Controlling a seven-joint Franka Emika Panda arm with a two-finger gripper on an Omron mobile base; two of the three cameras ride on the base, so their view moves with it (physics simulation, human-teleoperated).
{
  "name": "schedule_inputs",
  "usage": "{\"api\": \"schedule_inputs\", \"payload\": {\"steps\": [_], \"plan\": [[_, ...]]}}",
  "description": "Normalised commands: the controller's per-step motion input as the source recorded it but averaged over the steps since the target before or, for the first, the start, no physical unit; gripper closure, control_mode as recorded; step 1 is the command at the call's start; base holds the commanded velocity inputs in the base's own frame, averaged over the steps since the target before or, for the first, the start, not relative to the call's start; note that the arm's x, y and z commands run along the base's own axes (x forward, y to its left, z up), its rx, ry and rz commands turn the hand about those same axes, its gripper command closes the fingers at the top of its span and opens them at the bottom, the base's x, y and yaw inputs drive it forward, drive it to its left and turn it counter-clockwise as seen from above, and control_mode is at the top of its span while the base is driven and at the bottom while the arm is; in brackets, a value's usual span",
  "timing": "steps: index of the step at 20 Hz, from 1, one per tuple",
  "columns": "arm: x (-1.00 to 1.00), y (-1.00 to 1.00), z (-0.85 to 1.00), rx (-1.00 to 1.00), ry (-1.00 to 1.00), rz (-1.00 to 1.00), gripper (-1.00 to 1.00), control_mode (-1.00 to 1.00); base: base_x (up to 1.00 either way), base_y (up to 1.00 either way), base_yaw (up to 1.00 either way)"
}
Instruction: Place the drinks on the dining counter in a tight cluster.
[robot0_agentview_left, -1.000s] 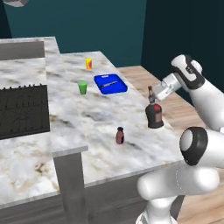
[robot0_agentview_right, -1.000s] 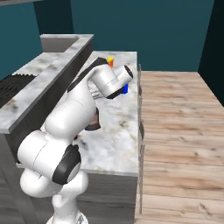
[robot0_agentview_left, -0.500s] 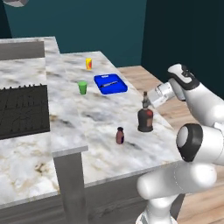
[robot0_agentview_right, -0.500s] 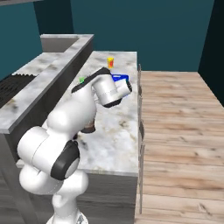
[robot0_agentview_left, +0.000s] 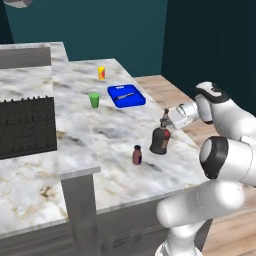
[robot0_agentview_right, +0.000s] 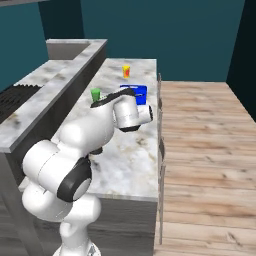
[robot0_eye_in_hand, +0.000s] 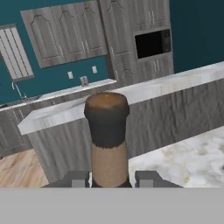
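My gripper (robot0_agentview_left: 166, 119) is shut on the thin neck of the squat dark brown bottle (robot0_agentview_left: 160, 140), which is tilted, its base swung to the left of its neck, at the dining counter (robot0_agentview_left: 116, 131). I cannot tell whether its base touches the marble. The tiny maroon bottle (robot0_agentview_left: 137, 155) stands a short way to its left, apart from it. In the hand view the brown neck and cap (robot0_eye_in_hand: 107, 131) rise between my two fingertips (robot0_eye_in_hand: 77, 178), with the gripper (robot0_eye_in_hand: 110, 179) closed around them.
A blue tray (robot0_agentview_left: 126, 95), a green cup (robot0_agentview_left: 94, 100) and a yellow-orange cup (robot0_agentview_left: 101, 73) stand farther back on the counter. A black stove (robot0_agentview_left: 26, 126) lies on the raised worktop at the left. The counter's edge and wood floor (robot0_agentview_right: 200, 135) are to the right.
The gripper has carried the brown bottle leftward and nearer across the counter, closing the gap to the maroon bottle. The jaws have stayed shut on the neck.
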Motion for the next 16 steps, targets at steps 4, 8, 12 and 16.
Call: {"api": "schedule_inputs", "payload": {"steps": [4, 8, 12, 16], "plan": [[0.00, 0.00, -0.17, -0.01, 0.00, 0.00, 1.00, -1.00, 0.00, 0.00, 0.00], [0.00, 0.00, -0.22, -0.03, 0.00, 0.00, 1.00, -1.00, 0.00, 0.00, 0.00], [0.00, 0.00, -0.18, -0.05, -0.04, -0.01, 1.00, -1.00, 0.00, 0.00, 0.00], [0.00, 0.00, -0.06, -0.04, -0.09, 0.00, 1.00, -1.00, 0.00, 0.00, 0.00]]}}
